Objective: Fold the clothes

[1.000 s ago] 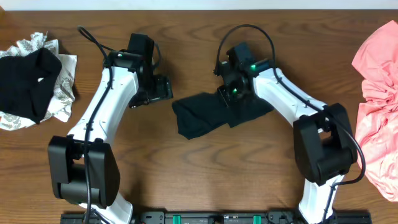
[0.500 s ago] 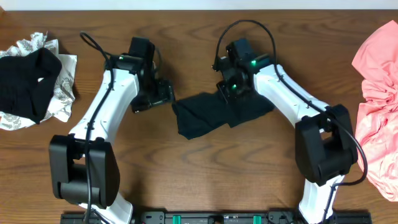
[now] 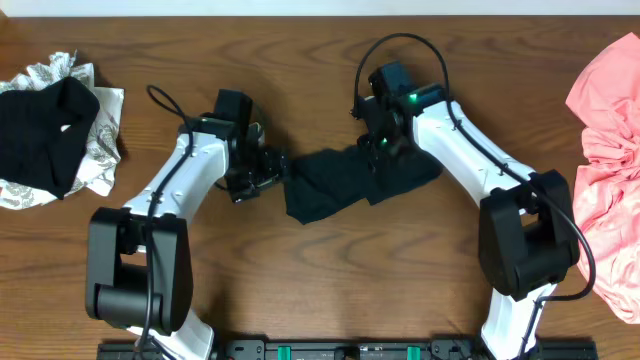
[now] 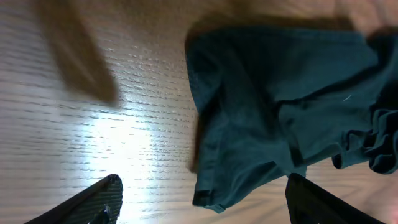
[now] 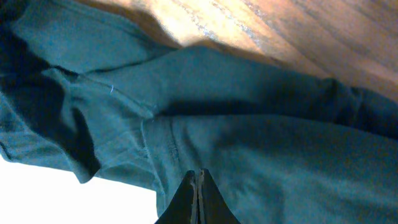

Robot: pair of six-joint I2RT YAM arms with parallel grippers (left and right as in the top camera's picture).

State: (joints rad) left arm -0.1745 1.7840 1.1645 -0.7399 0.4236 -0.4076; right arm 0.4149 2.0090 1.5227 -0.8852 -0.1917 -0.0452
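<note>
Shirt [image 3: 335, 190] crumpled mid-surface [image 3: 330, 290]. Right tool [image 5: 196, 190] pressed together over shirt's body, not pinning it down; can't tell if fabric caught. Left tool [image 4: 202, 204] spread, straddling left hem, poised to pinch.

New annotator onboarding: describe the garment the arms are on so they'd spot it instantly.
On the table, look at the centre, between left arm and right arm. The dark shirt lies alone; the other black garment sits far left atop a patterned cloth, the pink tee far right.

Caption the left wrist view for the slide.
Open left gripper over an edge of the dark shirt on the wood table.
</note>
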